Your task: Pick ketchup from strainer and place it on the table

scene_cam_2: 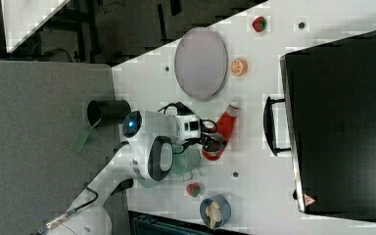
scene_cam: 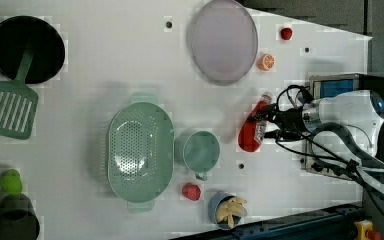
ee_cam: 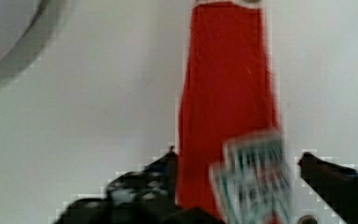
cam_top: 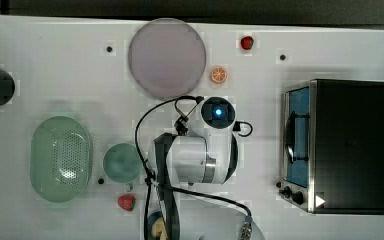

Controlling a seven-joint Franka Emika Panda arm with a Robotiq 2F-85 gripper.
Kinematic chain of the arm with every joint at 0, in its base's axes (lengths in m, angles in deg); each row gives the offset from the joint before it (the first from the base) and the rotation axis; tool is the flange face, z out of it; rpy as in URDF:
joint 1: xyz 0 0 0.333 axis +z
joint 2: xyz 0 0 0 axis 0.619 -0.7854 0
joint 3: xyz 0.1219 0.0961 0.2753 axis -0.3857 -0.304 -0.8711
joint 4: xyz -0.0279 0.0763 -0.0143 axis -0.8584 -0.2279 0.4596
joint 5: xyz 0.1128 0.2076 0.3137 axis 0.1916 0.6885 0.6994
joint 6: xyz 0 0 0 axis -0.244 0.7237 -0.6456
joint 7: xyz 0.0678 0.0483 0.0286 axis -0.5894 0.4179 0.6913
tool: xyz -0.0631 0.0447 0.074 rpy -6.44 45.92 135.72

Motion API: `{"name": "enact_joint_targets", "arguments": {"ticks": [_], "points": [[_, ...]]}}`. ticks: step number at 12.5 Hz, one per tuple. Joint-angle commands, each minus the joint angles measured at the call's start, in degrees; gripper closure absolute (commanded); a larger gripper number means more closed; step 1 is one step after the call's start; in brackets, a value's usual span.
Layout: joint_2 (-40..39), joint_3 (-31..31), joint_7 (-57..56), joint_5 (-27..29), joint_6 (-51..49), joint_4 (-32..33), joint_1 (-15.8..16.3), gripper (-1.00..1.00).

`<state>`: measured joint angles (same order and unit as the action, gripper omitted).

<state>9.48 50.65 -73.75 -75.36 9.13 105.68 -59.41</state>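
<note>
The table (scene_cam: 105, 60) carries everything, and my arm reaches over its middle in the left view. The strainer (scene_cam: 140, 150) sits on the left view's left, and I see nothing in it, and the pick is not yet done. Between the strainer and my tool stands the teal bowl (scene_cam: 200, 150). The ketchup (scene_cam: 252, 131) lies on its side on the bare table, near the grey plate (scene_cam: 223, 40) and well apart from the strainer, cap toward the plate. My tool (scene_cam: 262, 126) is at the bottle's label end. In the wrist view the fingers (ee_cam: 335, 179) stand apart on either side of the ketchup (ee_cam: 228, 102), with a gap on one side, so I read the tool as open, though contact on the other side is hard to judge. What seems left is the pick itself.
</note>
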Motion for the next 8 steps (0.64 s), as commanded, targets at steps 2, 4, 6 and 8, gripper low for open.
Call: {"name": "enact_joint_targets", "arguments": {"ticks": [2, 4, 6, 8], "points": [[4.2, 0.4, -1.8, 0.1, -0.1, -2.0, -1.0, -1.00], [7.7, 0.3, -1.8, 0.2, -2.7, -4.7, -1.0, -1.00], [11.3, 0.5, -1.1, 0.8, -7.9, -9.2, -1.0, -1.00], [14.1, 0.4, 1.4, 0.8, -15.3, -14.9, -1.0, -1.00]]}}
